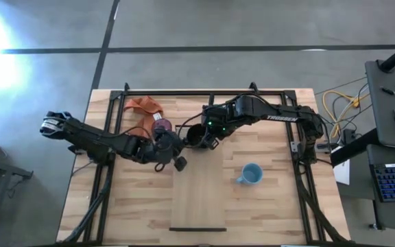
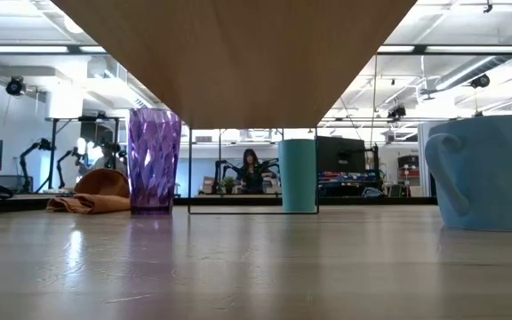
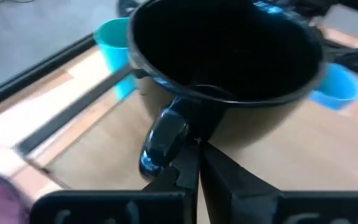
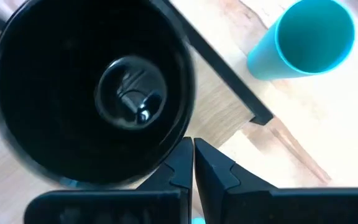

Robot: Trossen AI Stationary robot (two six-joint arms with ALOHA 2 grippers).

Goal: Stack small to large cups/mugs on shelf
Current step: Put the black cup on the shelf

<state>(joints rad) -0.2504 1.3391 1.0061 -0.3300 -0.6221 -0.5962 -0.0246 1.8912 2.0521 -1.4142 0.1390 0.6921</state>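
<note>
A black handled mug (image 1: 193, 135) is at the far end of the pale shelf board (image 1: 199, 195), between my two grippers. My left gripper (image 1: 178, 145) is shut right at the mug's handle (image 3: 163, 140). My right gripper (image 1: 209, 139) points down, shut, at the mug's rim (image 4: 178, 140). The purple cup (image 1: 161, 125) stands upright on the table just beyond my left gripper. The green cup (image 2: 298, 175) stands upright on the table past the shelf's far end and is hidden under my right arm in the high view. The light blue mug (image 1: 250, 174) stands on the table to the right of the shelf. My left gripper comes slanting down from the table's left, its shut fingertips (image 3: 188, 163) beside the lower part of the black mug's handle (image 3: 157, 152). The handle is not between the fingers. My right gripper comes from above, its shut fingertips (image 4: 182, 155) at the outer edge of the mug's rim. Whether they touch it I cannot tell.
An orange cloth (image 1: 145, 106) lies at the far left, behind the purple cup. A dark frame (image 1: 204, 92) runs along the table's far edge and sides. The near half of the shelf, down to its dark end strip (image 1: 197, 229), is bare.
</note>
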